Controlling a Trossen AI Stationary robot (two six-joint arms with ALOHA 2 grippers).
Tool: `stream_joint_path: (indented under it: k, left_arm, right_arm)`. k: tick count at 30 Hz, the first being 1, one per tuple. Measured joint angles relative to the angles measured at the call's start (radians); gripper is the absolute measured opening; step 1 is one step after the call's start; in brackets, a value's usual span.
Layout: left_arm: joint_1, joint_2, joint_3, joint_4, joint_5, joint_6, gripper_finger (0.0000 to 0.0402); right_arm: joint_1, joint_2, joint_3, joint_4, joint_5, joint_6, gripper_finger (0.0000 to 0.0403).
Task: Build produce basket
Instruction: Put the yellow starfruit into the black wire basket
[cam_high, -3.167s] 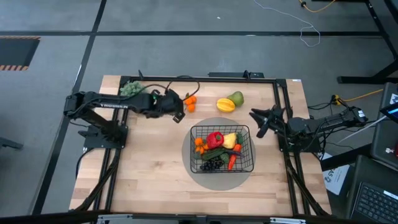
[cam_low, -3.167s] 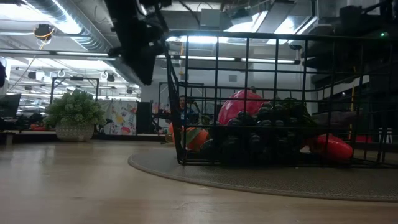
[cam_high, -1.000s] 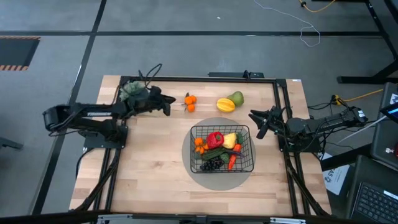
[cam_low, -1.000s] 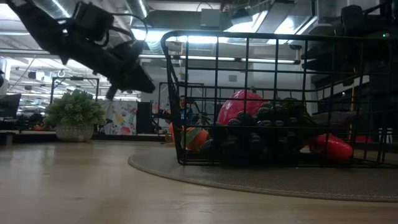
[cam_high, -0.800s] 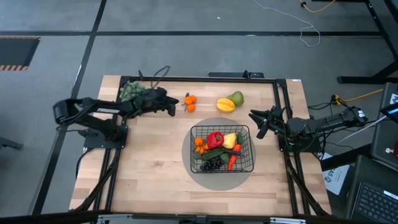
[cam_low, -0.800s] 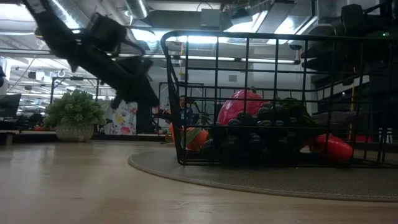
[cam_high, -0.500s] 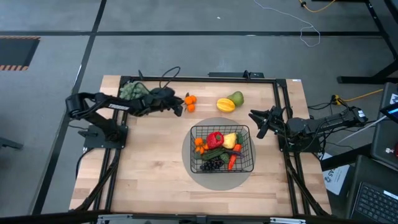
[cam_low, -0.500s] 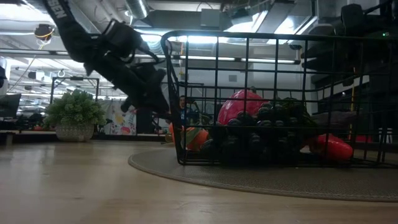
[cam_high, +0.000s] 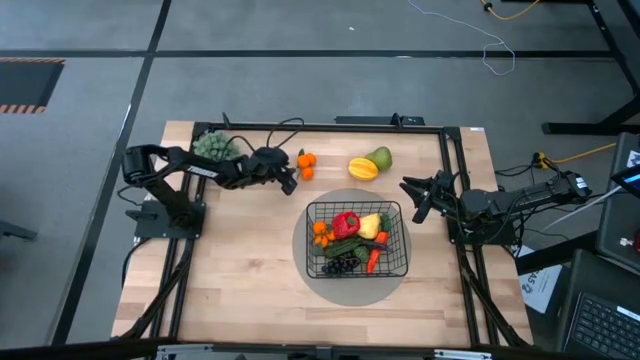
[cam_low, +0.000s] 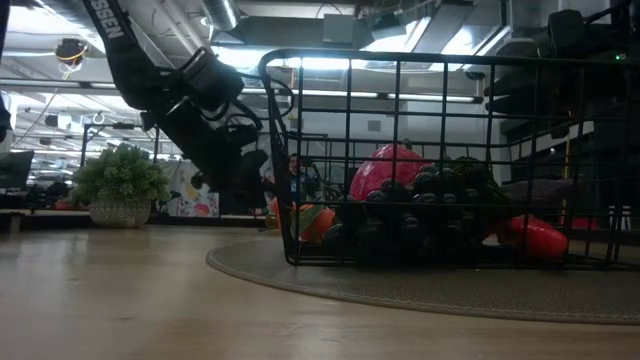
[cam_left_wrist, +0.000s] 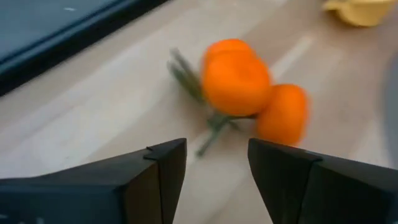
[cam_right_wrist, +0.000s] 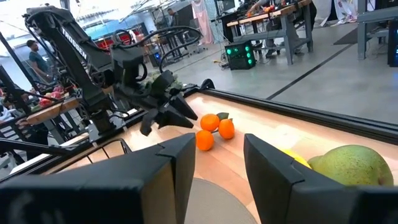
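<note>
Left gripper (cam_high: 291, 178) sits upper centre-left of the high view, just beside the orange cluster (cam_high: 306, 164), fingers apart w/ nothing between them. Left wrist view: cluster (cam_left_wrist: 249, 87) is three round bright-orange fruits joined on a thin green stem w/ a leaf, lying on the wood just ahead of the parted fingers (cam_left_wrist: 158, 171), not touching them. Right wrist view shows the same cluster (cam_right_wrist: 212, 129) near the tip of the left gripper (cam_right_wrist: 163, 115).

Basket (cam_high: 400, 268): black wire mesh, rectangular w/ rounded corners, centre of the high view, standing on a grey round disc (cam_high: 305, 272). Inside: red pepper (cam_high: 345, 224) upper middle, yellow fruit (cam_high: 370, 226) to its right, orange pieces at the left side, dark grapes (cam_high: 342, 264) at the lower edge, green pieces across the middle. Low view: basket (cam_low: 400, 60) fills the right half, grapes (cam_low: 440, 205) piled in front, pepper (cam_low: 385, 170) behind.

Outside the basket, above it in the high view: yellow fruit (cam_high: 362, 169) touching a green fruit (cam_high: 380, 157).

Right gripper (cam_high: 413, 196) waits right of the basket, fingers apart, holding nothing.
</note>
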Motion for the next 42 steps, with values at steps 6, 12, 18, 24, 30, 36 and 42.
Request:
stream_joint_path:
  k: [6, 12, 18, 24, 30, 36, 42]
  left_arm:
    - [0.001, 0.035, 0.0, 0.006, -0.045, 0.0, 0.0162]
    - [0.001, 0.075, 0.015, 0.007, -0.013, -0.046, 0.0161]
    - [0.001, 0.138, 0.133, -0.024, -0.005, -0.031, 0.0162]
    - [-0.007, 0.193, 0.249, -0.135, 0.215, 0.0, 0.0163]
    - [-0.027, 0.175, 0.291, -0.142, 0.2, 0.041, 0.0163]
    - [-0.009, 0.176, 0.294, -0.184, 0.16, 0.042, 0.0163]
    - [-0.017, 0.128, 0.29, -0.308, 0.243, -0.102, 0.016]
  right_arm:
    - [0.0, 0.0, 0.0, 0.0, 0.0, 0.0, 0.0131]
    - [0.0, 0.0, 0.0, 0.001, 0.0, 0.0, 0.0131]
    - [0.0, 0.0, 0.0, 0.004, 0.0, 0.0, 0.0131]
    - [0.0, 0.0, 0.0, 0.01, 0.0, 0.004, 0.0131]
    - [0.0, 0.0, 0.0, 0.009, 0.0, 0.0, 0.0131]
    - [0.0, 0.0, 0.0, 0.008, 0.0, 0.0, 0.0131]
    - [0.0, 0.0, 0.0, 0.003, 0.0, 0.0, 0.0131]
